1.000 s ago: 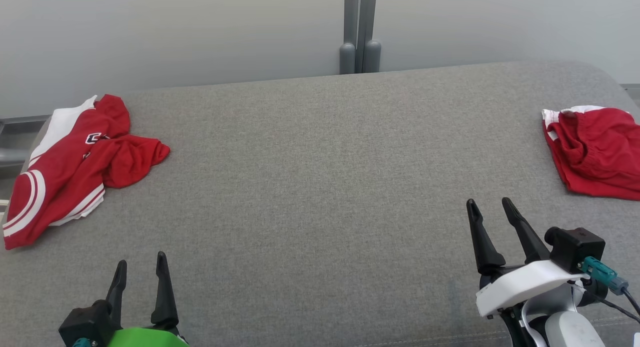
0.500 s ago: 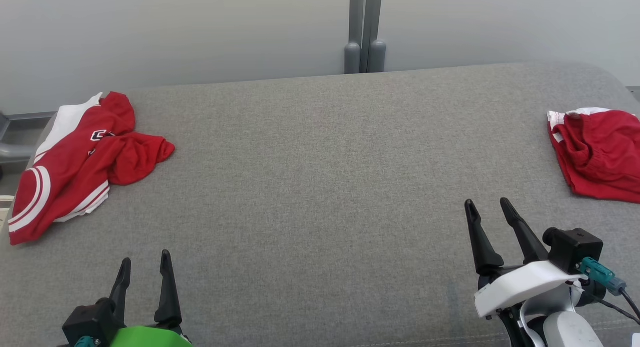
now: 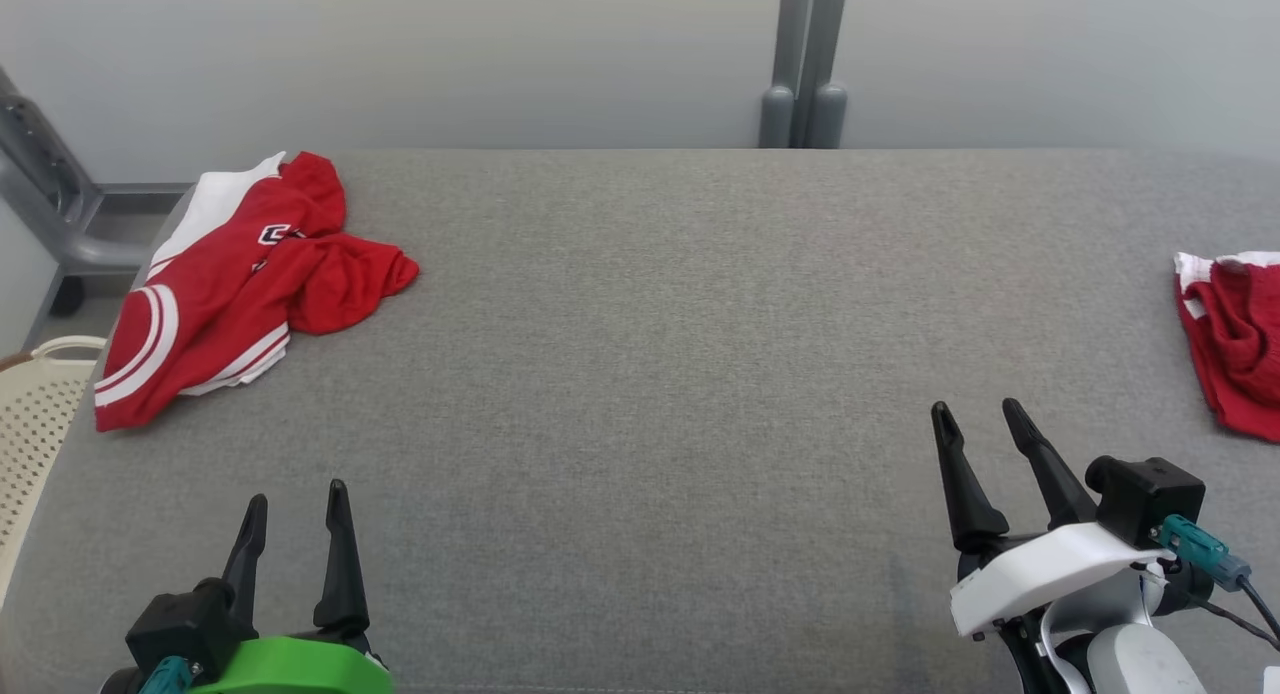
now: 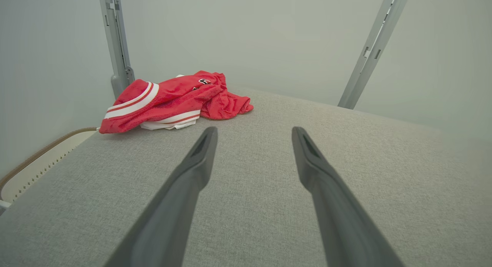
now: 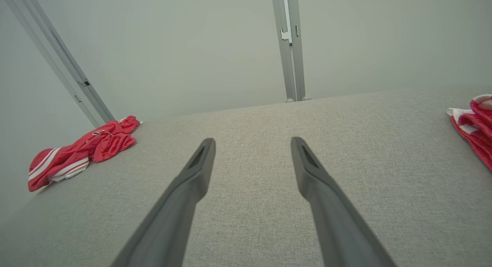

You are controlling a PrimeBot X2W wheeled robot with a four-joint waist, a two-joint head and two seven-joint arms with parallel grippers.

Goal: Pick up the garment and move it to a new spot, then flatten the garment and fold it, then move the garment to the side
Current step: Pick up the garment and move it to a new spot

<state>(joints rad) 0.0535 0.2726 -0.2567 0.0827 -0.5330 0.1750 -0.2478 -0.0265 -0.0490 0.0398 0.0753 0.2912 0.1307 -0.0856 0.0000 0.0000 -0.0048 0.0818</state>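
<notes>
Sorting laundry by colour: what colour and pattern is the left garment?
Red garment with white stripes; clearest in left wrist view.

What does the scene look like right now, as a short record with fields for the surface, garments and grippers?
surface: grey fabric table
left garment: red and white jersey, crumpled, far left corner
right garment: red cloth, bunched, cut off at right edge
left gripper: open, empty, near edge
right gripper: open, empty, near edge
beside table: pale perforated basket, at left
</notes>
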